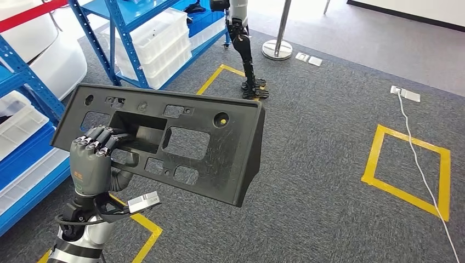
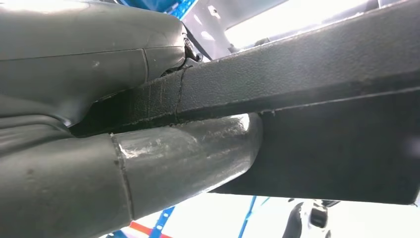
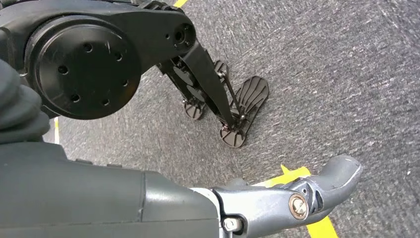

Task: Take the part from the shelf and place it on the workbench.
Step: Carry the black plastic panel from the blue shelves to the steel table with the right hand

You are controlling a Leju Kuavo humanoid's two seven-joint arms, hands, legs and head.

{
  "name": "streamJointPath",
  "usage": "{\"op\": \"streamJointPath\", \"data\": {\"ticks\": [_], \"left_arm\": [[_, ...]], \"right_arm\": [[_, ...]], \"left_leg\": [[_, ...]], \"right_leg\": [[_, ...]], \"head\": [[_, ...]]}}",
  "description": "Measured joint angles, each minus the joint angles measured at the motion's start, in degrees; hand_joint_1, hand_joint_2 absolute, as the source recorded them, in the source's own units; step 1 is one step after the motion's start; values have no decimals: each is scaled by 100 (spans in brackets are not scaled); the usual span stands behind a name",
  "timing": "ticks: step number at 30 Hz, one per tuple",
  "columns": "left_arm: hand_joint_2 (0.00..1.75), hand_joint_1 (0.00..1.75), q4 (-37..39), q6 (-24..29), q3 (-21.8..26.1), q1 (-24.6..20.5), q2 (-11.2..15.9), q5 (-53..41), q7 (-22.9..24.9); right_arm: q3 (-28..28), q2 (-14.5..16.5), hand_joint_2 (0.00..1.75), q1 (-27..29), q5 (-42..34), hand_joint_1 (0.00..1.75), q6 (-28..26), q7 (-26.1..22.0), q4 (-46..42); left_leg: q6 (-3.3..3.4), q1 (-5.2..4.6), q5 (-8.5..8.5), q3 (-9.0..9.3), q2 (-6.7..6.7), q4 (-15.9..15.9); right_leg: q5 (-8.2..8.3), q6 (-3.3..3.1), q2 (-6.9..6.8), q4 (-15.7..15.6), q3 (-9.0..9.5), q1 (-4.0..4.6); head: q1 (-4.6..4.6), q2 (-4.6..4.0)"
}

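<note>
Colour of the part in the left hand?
Black, textured plastic panel with cutouts, gripped by the left hand. Best in the head view.

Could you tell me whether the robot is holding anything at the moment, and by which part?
The left hand holds the black plastic panel by the rim of a cut-out near its left end. The right hand holds nothing.

The robot's left arm is raised in front of its body, left hand (image 1: 93, 159) gripping a black part (image 1: 181, 139). The right hand (image 3: 277, 201) hangs low, holding nothing.
</note>
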Motion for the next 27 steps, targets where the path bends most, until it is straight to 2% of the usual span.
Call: {"op": "streamJointPath", "data": {"ticks": [1, 3, 4, 5, 7, 8, 9, 10, 11, 12, 13, 14, 15, 16, 18, 19, 21, 22, 23, 24, 25, 26, 27], "left_arm": [[0, 175, -2, 0, 7, 2, -3, -12, -1], [0, 175, -12, 0, 16, 2, -11, -29, -6], [0, 175, -20, -1, 19, -3, -17, -31, -8], [0, 175, -30, -1, 24, -6, -24, -32, -9], [0, 175, -43, -1, 47, -9, -38, -39, -21], [0, 175, -45, 0, 61, -8, -44, -52, -31], [0, 175, -46, -1, 73, -7, -49, -67, -42], [0, 175, -46, -2, 78, -6, -56, -81, -48], [0, 175, -46, -2, 79, -7, -62, -93, -52], [0, 175, -46, -3, 79, -7, -69, -97, -54], [0, 175, -46, -2, 79, -8, -73, -97, -48], [0, 175, -46, -2, 81, -9, -74, -98, -38], [0, 175, -46, -2, 91, -13, -71, -97, -23], [0, 175, -46, -2, 100, -17, -68, -95, -10], [0, 175, -46, -2, 118, -25, -62, -80, 3], [0, 175, -45, -3, 120, -30, -60, -66, 3], [0, 175, -44, -2, 130, -38, -55, -40, 3], [0, 175, -40, -1, 140, -40, -52, -32, 3], [0, 175, -32, 0, 151, -38, -50, -32, 5], [0, 175, -18, 0, 160, -37, -49, -34, 11], [0, 175, -2, 0, 167, -36, -48, -40, 22], [0, 175, 11, 0, 169, -37, -46, -49, 37], [0, 175, 20, -1, 169, -39, -46, -55, 52]], "right_arm": [[0, -1, 0, 5, 1, 0, -1, 0, 0], [0, -6, 0, 33, 1, 0, -2, 0, 0], [0, -5, 0, 48, 1, 0, -2, 0, 0], [0, -2, 0, 52, 1, 0, -3, 0, 1], [-1, 12, 0, 35, 1, 0, -3, 0, 1], [0, 15, 0, 23, 1, 0, -3, 0, 2], [0, 17, 0, 17, 1, 0, -3, 0, 2], [0, 19, 0, 17, 1, 0, -4, 0, 2], [0, 20, 0, 19, 1, 0, -4, 0, 2], [-1, 20, 0, 20, 1, 0, -4, 0, 1], [-2, 20, 0, 16, 3, 0, -4, 0, 1], [-2, 21, 0, 8, 7, 0, -4, 1, 0], [-1, 25, 0, -5, 13, 0, -8, 2, 0], [-1, 29, 0, -14, 20, 0, -12, 3, 0], [0, 37, 0, -19, 32, 0, -21, 4, 0], [0, 42, 0, -14, 36, 0, -23, 4, 0], [0, 48, 0, -14, 40, 0, -25, 3, 0], [0, 50, 0, -18, 41, 0, -25, 2, 0], [0, 48, 0, -24, 42, 0, -23, 1, 0], [0, 46, 0, -28, 42, 0, -21, 0, 0], [0, 46, 0, -29, 42, 0, -20, 2, 0], [0, 46, 0, -27, 42, 0, -19, 4, 0], [0, 46, 0, -25, 43, 0, -19, 8, 0]], "left_leg": [[14, -10, -10, 22, -33, -67], [82, -36, 19, 31, 93, -102], [127, -36, 38, 44, 156, -128], [170, -31, 55, 58, 225, -154], [226, -49, 64, 72, 373, -182], [239, -63, 60, 70, 452, -183], [245, -76, 55, 70, 535, -182], [247, -82, 49, 70, 610, -182], [243, -84, 42, 73, 683, -182], [233, -83, 34, 80, 755, -182], [215, -86, 22, 93, 818, -181], [187, -101, 4, 108, 881, -182], [153, -117, -16, 127, 937, -184], [118, -132, -36, 148, 997, -189], [47, -132, -65, 199, 1116, -215], [15, -116, -92, 215, 1078, -203], [-25, -84, -305, 117, 775, 86], [-31, -74, -489, -25, 577, 404], [-33, -72, -692, -224, 453, 814], [-36, -72, -845, -429, 397, 1202], [-36, -71, -898, -584, 377, 1456], [-33, -69, -837, -651, 370, 1513], [-27, -64, -659, -595, 361, 1322]], "right_leg": [[6, 34, 56, -3, -30, -2], [31, 111, 147, -22, -95, -22], [14, 135, 85, 22, -139, -17], [-48, 142, -53, 157, -224, -2], [-323, 117, -439, 790, -558, 16], [-479, 107, -556, 1186, -765, 9], [-588, 115, -613, 1518, -937, -4], [-614, 141, -637, 1654, -1006, -14], [-557, 183, -660, 1561, -953, -22], [-432, 230, -709, 1248, -777, -27], [-289, 259, -835, 787, -516, -26], [-170, 263, -982, 391, -282, -8], [-87, 237, -1090, 117, -123, 14], [-49, 197, -1149, -13, -50, 38], [-18, 109, -1028, -29, -62, 65], [-7, 71, -951, -44, -54, 45], [8, -18, -807, -73, -21, -7], [8, -53, -737, -76, -6, -23], [3, -83, -665, -75, 2, -16], [-1, -98, -583, -74, 9, -4], [-2, -107, -492, -72, 14, 6], [-3, -111, -397, -68, 21, 12], [-5, -109, -301, -63, 31, 11]], "head": [[-2, 0], [-5, 0], [-3, 0], [15, 0], [54, 0], [69, 0], [70, 0], [72, 0], [74, 0], [75, 0], [78, 0], [79, 0], [73, 0], [70, 0], [61, 0], [56, 0], [26, 0], [5, 0], [-7, 0], [-14, 0], [-15, 0], [-15, 0], [-16, 0]]}}
